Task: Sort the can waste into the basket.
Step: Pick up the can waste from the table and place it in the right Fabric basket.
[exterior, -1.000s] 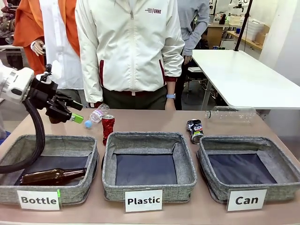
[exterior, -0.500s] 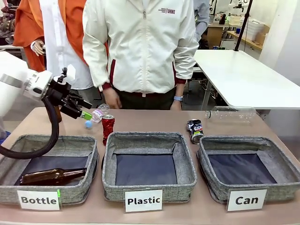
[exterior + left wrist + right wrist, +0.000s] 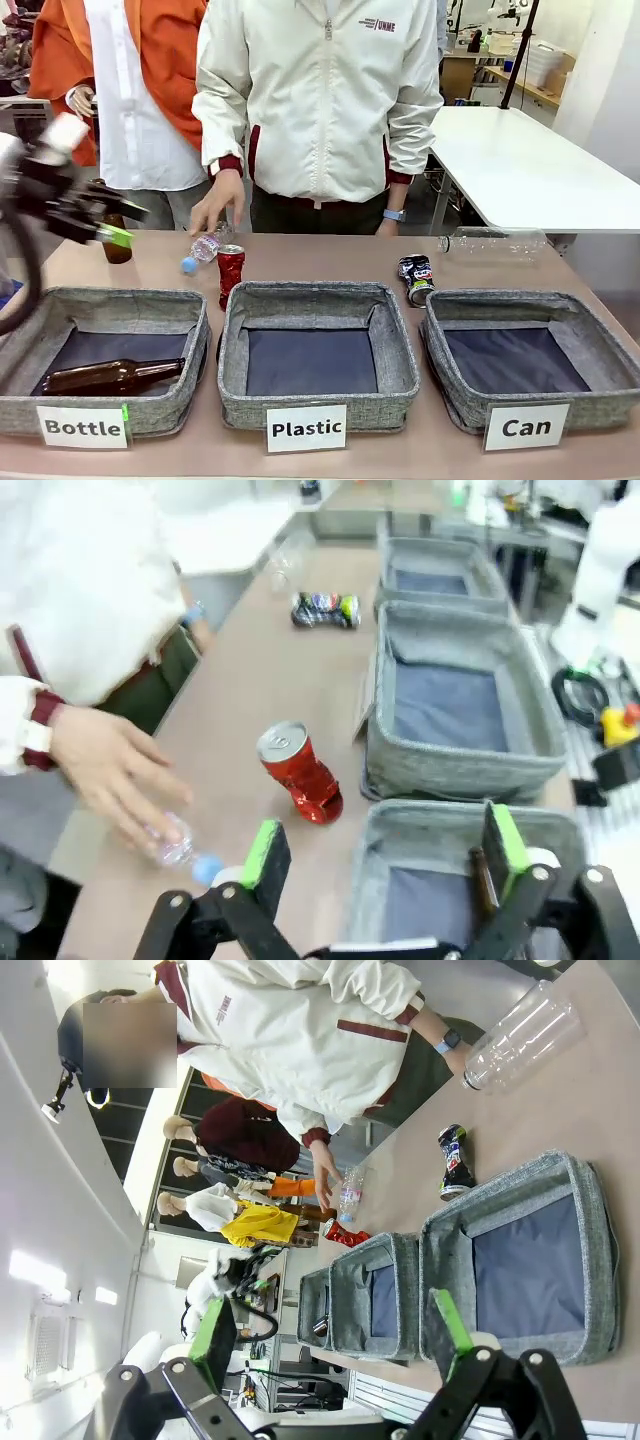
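The dented red can (image 3: 230, 275) stands upright behind the gap between the "Bottle" and "Plastic" baskets, and also appears as the red can (image 3: 300, 772) and the red can (image 3: 345, 1235). The crushed dark can (image 3: 417, 279) lies behind the left corner of the grey "Can" basket (image 3: 452, 380), which is empty; the dark can (image 3: 455, 1164) rests beside the Can basket (image 3: 592, 1260). My left gripper (image 3: 125, 225) hovers open at the far left, blurred, well left of the red can; its fingers (image 3: 266, 850) hold nothing. My right gripper (image 3: 332, 1335) is open and high above the table.
A person's hand (image 3: 214, 203) reaches down onto a small plastic bottle (image 3: 204, 246) with a blue cap. A brown bottle (image 3: 110, 375) lies in the Bottle basket (image 3: 190, 390); another stands behind my left gripper. A large clear bottle (image 3: 495, 242) lies at the far right. The Plastic basket (image 3: 232, 390) is empty.
My left gripper has pulled back to the left, away from the small plastic bottle. The person has shifted right and lowered a hand onto that bottle. The cans have not moved.
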`<act>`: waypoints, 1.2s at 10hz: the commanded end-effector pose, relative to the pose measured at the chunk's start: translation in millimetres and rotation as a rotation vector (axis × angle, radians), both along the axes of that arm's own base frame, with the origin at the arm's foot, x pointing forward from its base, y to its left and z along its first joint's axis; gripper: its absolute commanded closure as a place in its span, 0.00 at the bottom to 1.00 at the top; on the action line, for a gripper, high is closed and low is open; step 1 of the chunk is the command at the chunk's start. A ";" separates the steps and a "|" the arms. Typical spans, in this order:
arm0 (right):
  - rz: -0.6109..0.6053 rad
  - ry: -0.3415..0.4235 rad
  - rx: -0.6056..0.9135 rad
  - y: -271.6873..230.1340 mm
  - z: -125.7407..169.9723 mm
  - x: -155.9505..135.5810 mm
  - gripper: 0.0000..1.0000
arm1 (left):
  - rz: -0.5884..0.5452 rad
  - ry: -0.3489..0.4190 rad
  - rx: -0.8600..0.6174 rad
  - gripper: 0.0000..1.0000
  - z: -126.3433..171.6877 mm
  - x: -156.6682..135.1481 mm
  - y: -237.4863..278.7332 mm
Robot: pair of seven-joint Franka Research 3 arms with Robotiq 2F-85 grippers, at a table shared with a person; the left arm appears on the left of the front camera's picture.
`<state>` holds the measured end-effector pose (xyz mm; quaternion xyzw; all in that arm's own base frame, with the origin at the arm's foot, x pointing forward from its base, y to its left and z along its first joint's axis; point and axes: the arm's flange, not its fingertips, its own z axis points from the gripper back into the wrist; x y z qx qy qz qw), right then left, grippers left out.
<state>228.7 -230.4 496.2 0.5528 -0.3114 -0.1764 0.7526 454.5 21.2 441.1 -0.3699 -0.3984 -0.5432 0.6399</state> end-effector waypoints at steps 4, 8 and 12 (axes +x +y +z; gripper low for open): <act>-0.001 -0.039 0.005 -0.6 0.9 2.2 0.00 | 0.355 -0.145 -0.205 0.00 45.4 -113.0 149.6; -0.001 -0.039 0.005 -0.6 0.9 2.2 0.00 | 0.618 -0.189 -0.247 0.00 14.7 -165.0 243.5; -0.001 -0.039 0.005 -0.6 0.9 2.2 0.00 | 0.654 -0.170 -0.269 0.00 22.0 -130.4 225.7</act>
